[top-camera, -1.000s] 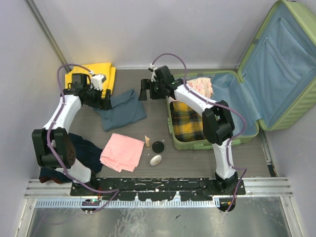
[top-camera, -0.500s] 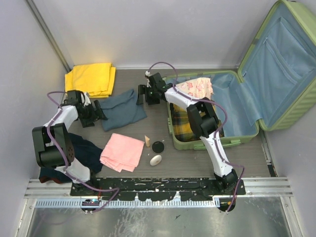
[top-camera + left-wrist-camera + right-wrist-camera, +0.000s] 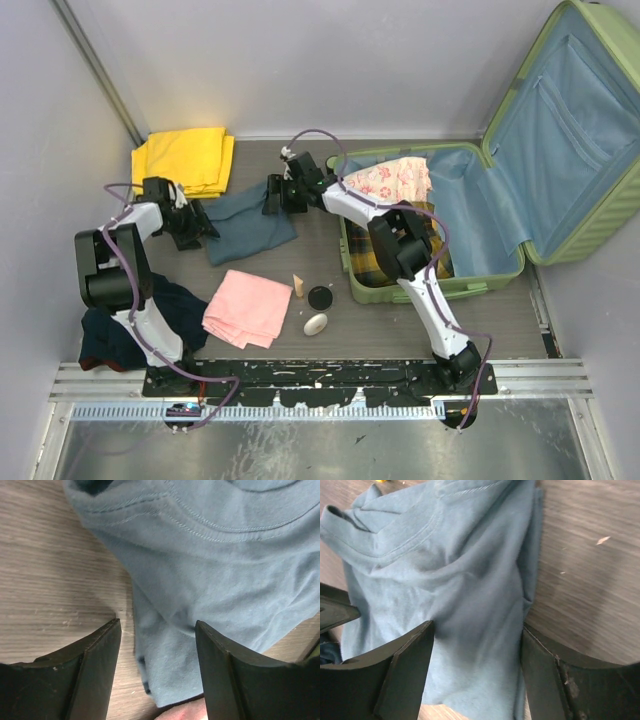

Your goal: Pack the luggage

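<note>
Currently both spread: left hand (image 3: 157, 629) and right hand (image 3: 478, 630) straddle opposite edges of one blue shirt (image 3: 250, 222), maybe touching. One luggage (image 3: 565, 120), open, holds two: floral cloth (image 3: 392, 178), plaid cloth (image 3: 376, 256).

Left end effector (image 3: 158, 630) and right end effector (image 3: 477, 630) stand parted

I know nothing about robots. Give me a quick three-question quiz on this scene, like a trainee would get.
1. True or false: the luggage lid stands open.
2. The left pincer and right pincer are: A at opposite edges of the blue-grey shirt; B both inside the luggage; C touching each other.
3. What pattern has the garment in the luggage's near half?
Key: 1 true; 2 A; 3 yellow-and-black plaid.
</note>
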Robot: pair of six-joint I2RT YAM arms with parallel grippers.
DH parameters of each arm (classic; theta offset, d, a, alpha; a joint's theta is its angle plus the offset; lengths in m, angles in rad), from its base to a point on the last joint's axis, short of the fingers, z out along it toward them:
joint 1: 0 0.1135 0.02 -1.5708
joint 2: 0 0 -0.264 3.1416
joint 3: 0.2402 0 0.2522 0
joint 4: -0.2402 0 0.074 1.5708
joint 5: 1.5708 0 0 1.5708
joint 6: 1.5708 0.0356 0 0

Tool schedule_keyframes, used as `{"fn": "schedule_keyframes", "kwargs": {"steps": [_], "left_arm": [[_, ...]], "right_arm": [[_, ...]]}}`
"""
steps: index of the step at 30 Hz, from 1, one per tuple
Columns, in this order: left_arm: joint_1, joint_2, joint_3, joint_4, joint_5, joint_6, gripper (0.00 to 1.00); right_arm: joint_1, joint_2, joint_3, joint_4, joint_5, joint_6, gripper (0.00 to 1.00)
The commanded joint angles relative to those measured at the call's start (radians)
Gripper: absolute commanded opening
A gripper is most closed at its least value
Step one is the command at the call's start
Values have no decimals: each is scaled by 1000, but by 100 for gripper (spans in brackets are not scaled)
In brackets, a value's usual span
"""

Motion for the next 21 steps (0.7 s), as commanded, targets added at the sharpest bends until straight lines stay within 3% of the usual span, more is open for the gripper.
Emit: {"fn": "schedule_keyframes", "kwargs": {"steps": [1,4,6,10,12,21], "left_arm": [[-33,45,7,53,30,-4,59],[-75,51,-24,80,39,-3,47],[-94,51,-27,78,33,-5,33],[-99,10,13,57,65,-18,6],[-112,-31,39,52,82,-6,0],[-224,-305,122,74,102,35,0]], "right_arm": [[38,30,-16,0,-55,68,70],[45,27,-12,8,-83,82,58],[45,15,2,8,-90,73,48],[40,-37,51,0,-90,22,14],[36,-71,90,-16,-87,-3,1],[-39,-301,135,-119,-62,-128,1]]}}
